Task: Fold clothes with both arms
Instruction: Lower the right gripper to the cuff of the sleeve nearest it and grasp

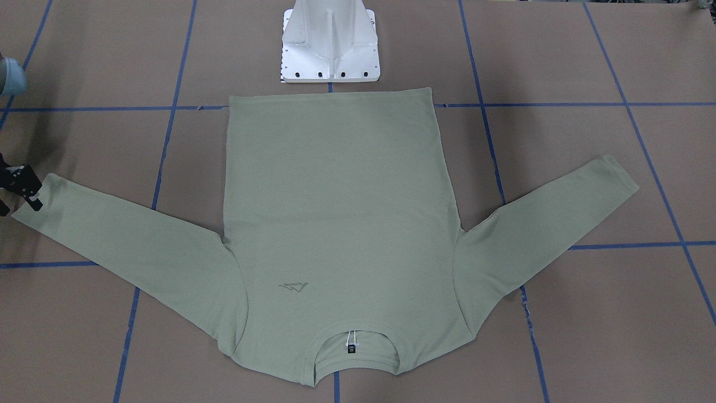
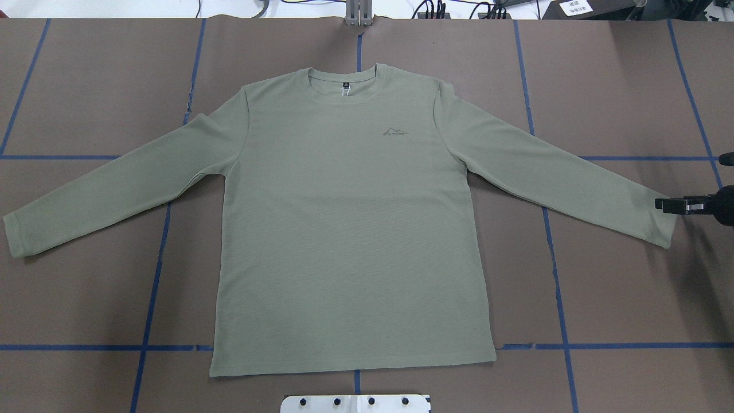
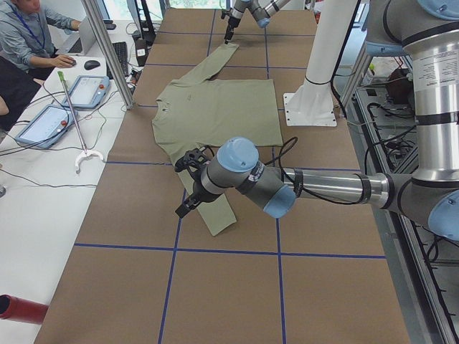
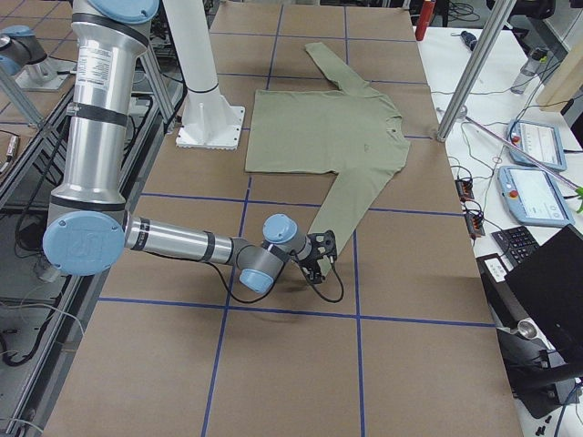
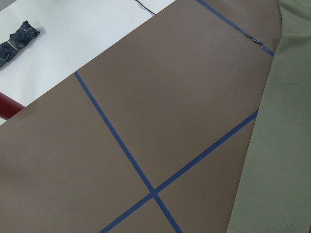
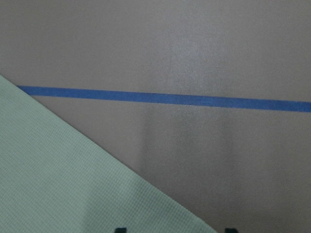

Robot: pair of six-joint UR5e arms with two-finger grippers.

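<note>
Shirt (image 2: 350,229) laid flat and front up on the table (image 2: 619,287): the neckline (image 2: 344,77) is turned away from the robot, the hem (image 2: 352,367) lies near the pedestal (image 2: 355,403), and both sleeves are spread outward. The right gripper (image 2: 662,205) is seen low at the edge of the cuff (image 2: 659,226) on the robot's right. In the wrist view its two tips are set apart with the cloth edge reaching between them, and nothing is seen to be clamped. The left gripper (image 3: 185,204) is shown only from the side, poised over the other sleeve (image 2: 114,189) — whether it is parted or closed cannot be told. The knit is judged light, soft and limp. No shape will be kept once it is lifted, and a sleeve taken at one point is expected to sag and trail. Some drag on the paper is likely, so sliding may bunch the cloth. Hold is best taken at the firmer, doubled edges — cuffs, shoulder seams, hem corners. Both layers should be pinched together, and the two arms matched in height and pace, so that the folds land straight.
</note>
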